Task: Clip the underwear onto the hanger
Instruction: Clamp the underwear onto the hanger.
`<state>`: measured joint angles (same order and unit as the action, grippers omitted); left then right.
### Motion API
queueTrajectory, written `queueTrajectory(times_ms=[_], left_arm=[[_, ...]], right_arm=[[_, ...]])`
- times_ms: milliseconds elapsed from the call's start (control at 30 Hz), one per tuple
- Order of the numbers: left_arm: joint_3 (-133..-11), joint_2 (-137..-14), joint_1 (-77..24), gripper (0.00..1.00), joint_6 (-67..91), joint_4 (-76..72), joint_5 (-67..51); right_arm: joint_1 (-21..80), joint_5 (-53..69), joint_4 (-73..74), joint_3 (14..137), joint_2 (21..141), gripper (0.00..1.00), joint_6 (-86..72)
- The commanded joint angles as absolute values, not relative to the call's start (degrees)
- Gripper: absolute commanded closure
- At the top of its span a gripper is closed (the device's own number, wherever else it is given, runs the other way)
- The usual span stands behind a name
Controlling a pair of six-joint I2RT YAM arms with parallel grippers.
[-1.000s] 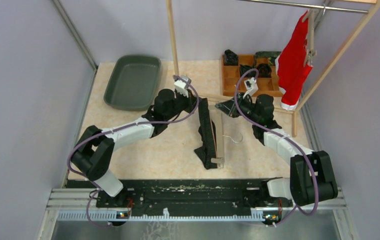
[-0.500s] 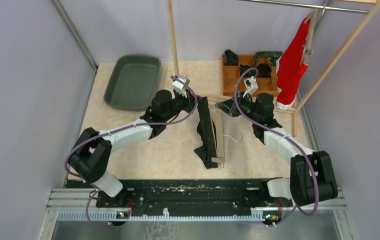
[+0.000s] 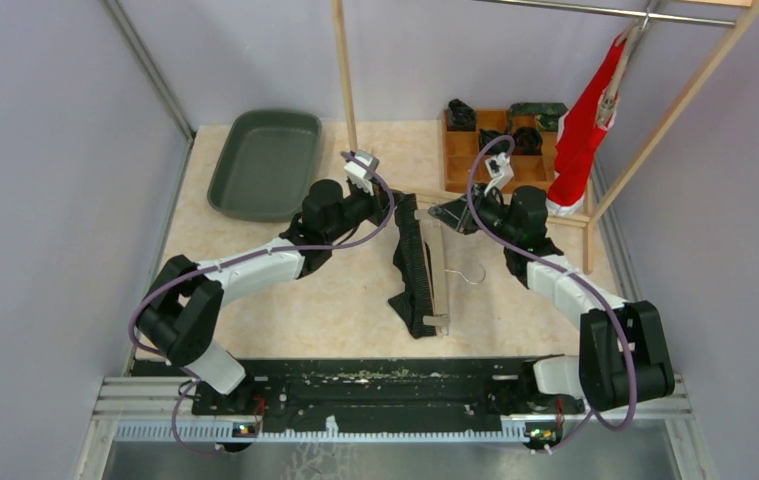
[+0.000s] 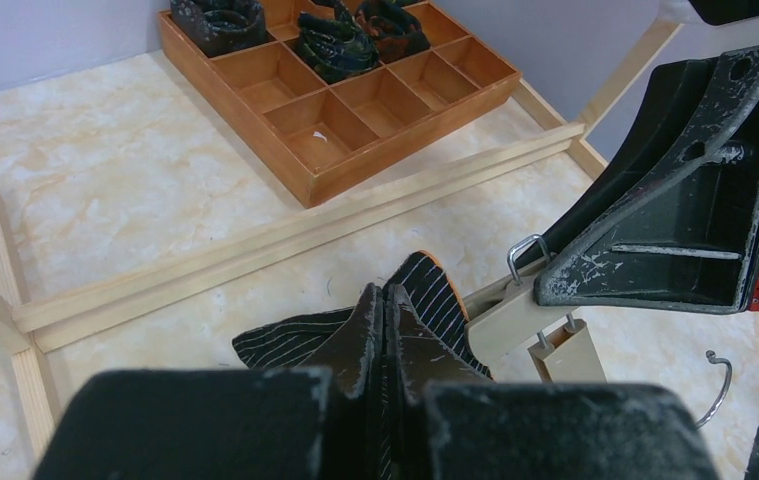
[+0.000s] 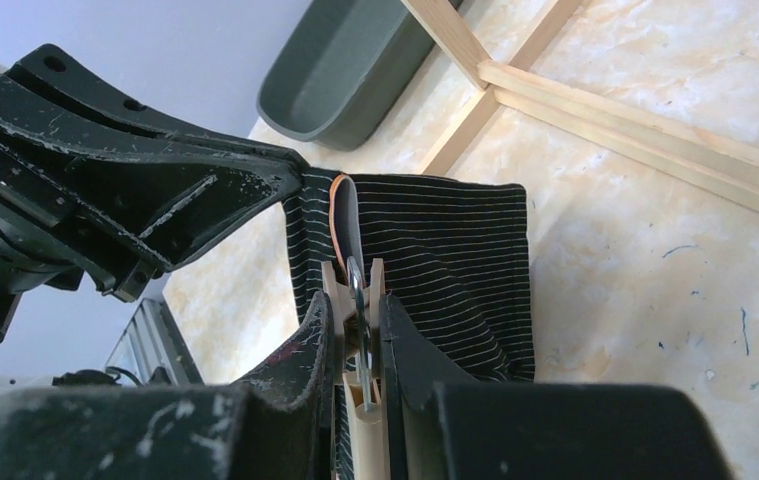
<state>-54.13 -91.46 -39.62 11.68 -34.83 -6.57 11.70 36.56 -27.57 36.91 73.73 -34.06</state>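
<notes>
The hanger clip (image 5: 375, 280) (lower half) hidden inside right end effector (image 5: 356, 306).

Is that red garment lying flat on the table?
No, the red garment hangs from the metal rail at the upper right, above the table.

The work surface is a beige, marble-patterned tabletop (image 3: 355, 300), enclosed on the left, rear and right by plain pale lavender-grey wall panels (image 3: 45, 200). A grey metal corner profile (image 3: 150, 70) runs along the left panel's junction with the rear. A light wooden rack frame (image 3: 343, 70) stands on the tabletop; its base bars lie flat on the surface, and it carries a horizontal metal rod (image 3: 575, 9) at the top. A red fabric item with a white edge (image 3: 580, 140) hangs from the rod at the right. A dark grey-green rectangular plastic tray (image 3: 265, 165) sits at the rear left. A brown wooden compartment box (image 4: 325, 105), some cells holding dark rolled fabric, sits at the rear right. A ribbed aluminium rail (image 3: 135, 405) borders the near edge. Illumination is even and diffuse.
</notes>
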Motion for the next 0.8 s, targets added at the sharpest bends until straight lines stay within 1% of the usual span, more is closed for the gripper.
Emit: queueTrajectory(times_ms=[0, 767], left_arm=[[-54.27, -89.73, -39.44, 1.0, 11.25, -38.56, -7.13], [-56.48, -91.12, -39.46, 1.0, 11.78, -39.02, -8.61]], right_arm=[[11.51, 39.65, -31.0, 40.07, 74.0, 1.0, -33.97], [11.5, 42.8, -33.4, 40.61, 75.32, 1.0, -35.27]])
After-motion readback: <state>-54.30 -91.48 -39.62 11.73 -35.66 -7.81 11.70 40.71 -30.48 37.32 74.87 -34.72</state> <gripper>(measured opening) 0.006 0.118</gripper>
